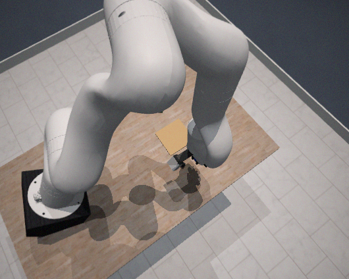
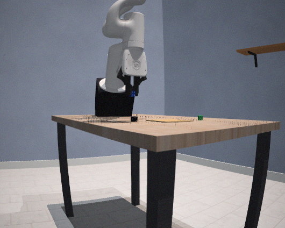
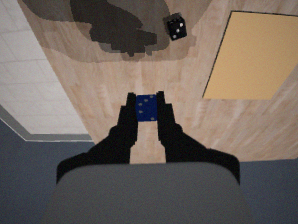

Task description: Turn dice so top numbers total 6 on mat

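So at this point I had the gripper clamped on the blue die, jaws pinching it from both sides, and the whole thing was hanging well above the desk. In the exterior view the blue die sat right at the fingertips, clear of the wood. The face toward the wrist cam showed pale pips, looked like four, but it was too blurry for me to swear by it. The black die was lying on the bare desk, off the mat, near the mat's edge, partly by the arm's shadow. From the side I could see the black die just beside the near end of the mat. The green die was on the desk past the mat's far end, also not on it. Nothing sat on the mat. In the top view the arm covered only a corner of it, most of the mat peeked out.
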Controlling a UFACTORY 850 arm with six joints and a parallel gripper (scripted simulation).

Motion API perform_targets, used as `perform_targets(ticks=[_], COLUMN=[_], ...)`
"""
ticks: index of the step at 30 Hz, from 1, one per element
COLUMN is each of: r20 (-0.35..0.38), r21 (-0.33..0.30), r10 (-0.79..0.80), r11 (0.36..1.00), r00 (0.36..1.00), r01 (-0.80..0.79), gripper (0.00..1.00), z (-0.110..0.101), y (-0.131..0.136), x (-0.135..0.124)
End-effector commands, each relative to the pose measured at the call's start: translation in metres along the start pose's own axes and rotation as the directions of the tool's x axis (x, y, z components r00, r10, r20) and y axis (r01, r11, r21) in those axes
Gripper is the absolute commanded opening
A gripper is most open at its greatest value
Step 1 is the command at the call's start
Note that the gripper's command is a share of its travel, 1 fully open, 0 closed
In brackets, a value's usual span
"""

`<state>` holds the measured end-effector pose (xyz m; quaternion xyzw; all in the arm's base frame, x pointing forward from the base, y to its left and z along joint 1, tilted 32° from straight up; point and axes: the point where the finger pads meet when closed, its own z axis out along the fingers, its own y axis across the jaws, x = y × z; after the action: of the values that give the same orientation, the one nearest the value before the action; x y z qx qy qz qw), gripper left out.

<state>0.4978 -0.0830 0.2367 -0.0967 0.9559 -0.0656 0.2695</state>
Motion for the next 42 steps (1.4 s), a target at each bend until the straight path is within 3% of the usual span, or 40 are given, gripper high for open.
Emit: perform_targets(ticks=[1,14,25,29,36,42], r20=[0.003,0.008,0.048,0.048,0.018,0.003], r21=[-0.01,-0.018,-0.063,-0.062,-0.026,-0.011], r10=[0.0,0.003,0.035,0.038,0.045,0.043], r11=[1.0,1.0,0.997,0.997,0.999,0.999], r00=[1.0,1.0,0.998,0.998,0.999,0.999], r01=[0.0,-0.003,-0.032,-0.035,-0.044,-0.043], gripper=[0.15,0.15,0.15,0.15,0.15,0.15], z=[-0.005,-0.004,-0.002,-0.003,-0.008,-0.01], y=[0.0,0.009,0.107,0.117,0.167,0.177], x=[-0.001,-0.002,-0.001,0.002,0.032,0.042])
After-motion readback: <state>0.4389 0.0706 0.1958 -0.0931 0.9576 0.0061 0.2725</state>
